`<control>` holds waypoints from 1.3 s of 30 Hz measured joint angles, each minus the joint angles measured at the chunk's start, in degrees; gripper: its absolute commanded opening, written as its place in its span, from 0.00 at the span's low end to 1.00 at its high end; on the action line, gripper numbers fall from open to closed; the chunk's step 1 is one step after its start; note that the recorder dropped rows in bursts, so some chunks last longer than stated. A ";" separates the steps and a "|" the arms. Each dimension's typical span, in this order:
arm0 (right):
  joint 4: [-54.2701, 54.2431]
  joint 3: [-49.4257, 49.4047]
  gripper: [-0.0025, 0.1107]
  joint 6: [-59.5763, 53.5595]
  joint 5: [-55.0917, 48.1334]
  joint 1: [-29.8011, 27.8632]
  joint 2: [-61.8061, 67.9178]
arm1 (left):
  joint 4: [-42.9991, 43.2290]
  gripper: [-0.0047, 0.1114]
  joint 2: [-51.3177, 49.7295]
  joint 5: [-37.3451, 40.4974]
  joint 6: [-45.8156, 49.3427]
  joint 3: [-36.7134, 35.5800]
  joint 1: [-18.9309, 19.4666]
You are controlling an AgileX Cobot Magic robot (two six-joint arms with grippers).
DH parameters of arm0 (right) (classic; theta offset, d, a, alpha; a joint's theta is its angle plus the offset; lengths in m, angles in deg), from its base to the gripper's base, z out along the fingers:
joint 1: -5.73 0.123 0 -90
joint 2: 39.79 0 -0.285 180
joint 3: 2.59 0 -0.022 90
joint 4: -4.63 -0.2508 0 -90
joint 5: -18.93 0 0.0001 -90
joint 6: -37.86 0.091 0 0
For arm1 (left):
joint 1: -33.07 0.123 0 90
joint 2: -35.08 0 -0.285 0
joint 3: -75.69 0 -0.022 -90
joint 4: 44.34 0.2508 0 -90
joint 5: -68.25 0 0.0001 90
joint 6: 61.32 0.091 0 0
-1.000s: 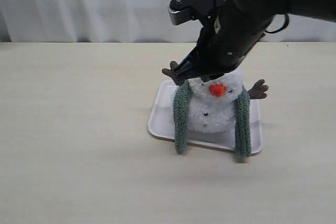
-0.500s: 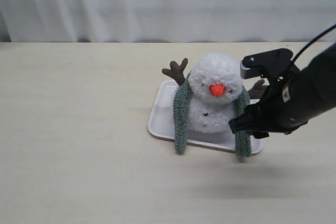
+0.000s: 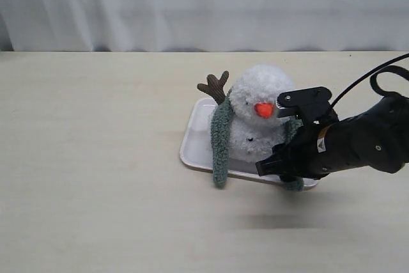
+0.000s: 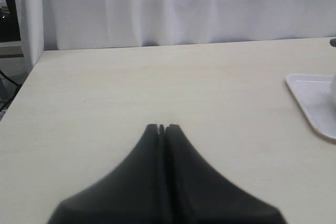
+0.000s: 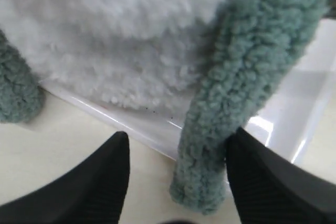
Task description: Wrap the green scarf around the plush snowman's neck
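Fleece in focus: the green scarf [image 3: 221,145] lies draped around the back of the plush snowman's neck [image 3: 246,121], its two ends hanging down the front, uncrossed. One end dangles between the fingers [image 5: 105,182] of the right gripper [image 5: 177,145], which stand spread wide and clamp nothing; the strand rests against one finger, with a clear gap to the other. The scarf's second end hangs on the far side of the snowman's body [image 3: 255,142] from those fingers, well apart from them. Just beyond the fingertips runs the near rim of the white tray [image 3: 195,142] that carries the snowman, and both scarf ends spill over that rim onto the pale bench [image 3: 96,158]. Away from the toy, the left gripper [image 4: 161,127] hovers over bare bench with its fingers pressed together and nothing between them, a corner of the tray well off to one side of them.
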 measured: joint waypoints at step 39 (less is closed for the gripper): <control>-18.71 -0.96 0.06 -14.04 -5.65 -4.50 -4.81 | 0.00 0.04 0.00 0.00 0.00 0.00 0.00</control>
